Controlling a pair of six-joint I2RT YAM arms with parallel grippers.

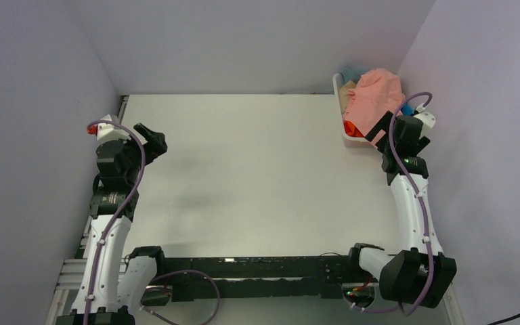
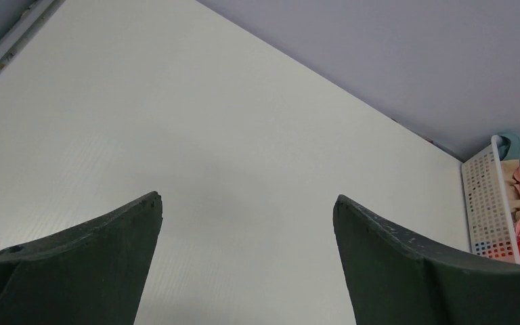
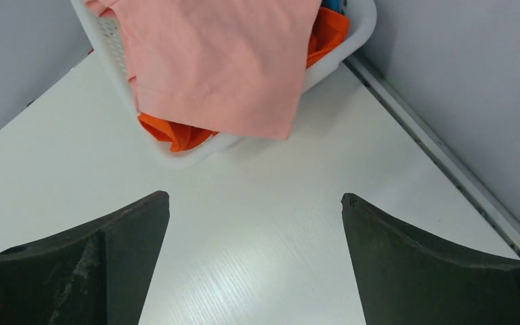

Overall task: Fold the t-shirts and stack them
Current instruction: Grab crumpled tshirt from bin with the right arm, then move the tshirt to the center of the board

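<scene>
Operator: Where is the pink shirt [image 3: 223, 61]?

Technician: Far right, draped over the basket [image 3: 360, 30] rim. Likely light, limp cloth; pinch the hanging hem. The right gripper [image 3: 252, 200] is wide open and empty, and the left gripper [image 2: 247, 200] likewise.

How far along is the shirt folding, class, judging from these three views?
Done: nothing; no folded shirt shows on the table. In hand: the right gripper, open, faces the white basket, where the salmon pink shirt drapes over the orange shirt; the left gripper is open, empty. Left: every fold, then stacking.
</scene>
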